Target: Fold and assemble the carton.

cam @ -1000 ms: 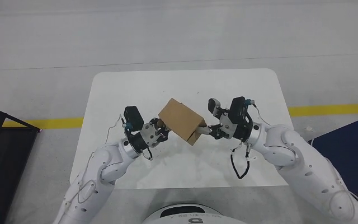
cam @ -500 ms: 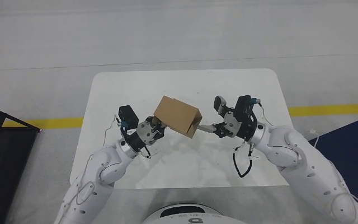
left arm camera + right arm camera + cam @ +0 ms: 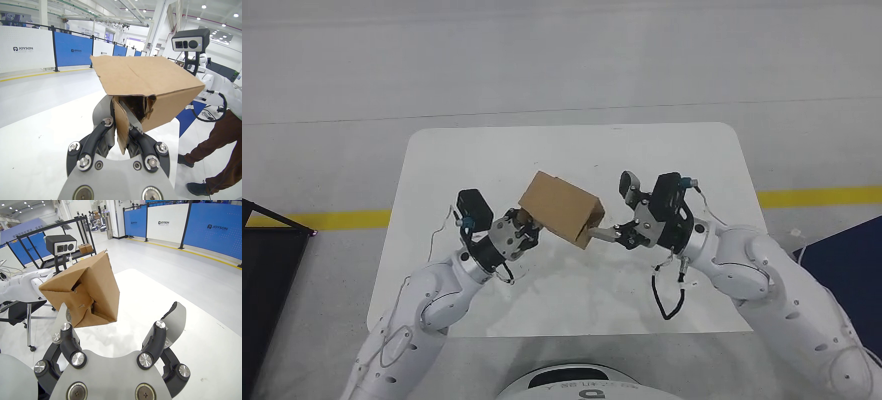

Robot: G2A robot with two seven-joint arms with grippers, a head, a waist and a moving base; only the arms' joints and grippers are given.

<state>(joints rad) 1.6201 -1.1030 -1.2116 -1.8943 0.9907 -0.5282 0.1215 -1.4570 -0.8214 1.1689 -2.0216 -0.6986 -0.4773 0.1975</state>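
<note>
carton (image 3: 562, 207) held tilted above table (image 3: 682, 160) middle | left gripper (image 3: 122, 136) clamped on left-end flap (image 3: 121, 117) | right gripper (image 3: 119, 311) spread wide, one finger against right-end flaps (image 3: 79, 306) | needed square inward push there, left clamp firm, no twisting

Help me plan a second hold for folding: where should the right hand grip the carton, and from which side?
Probably the half-folded flap on the carton's end facing the open right hand, approached straight from that end. The left hand clamps the opposite end, holding the carton tilted above the table, so this end's thin flap edges are free.
</note>
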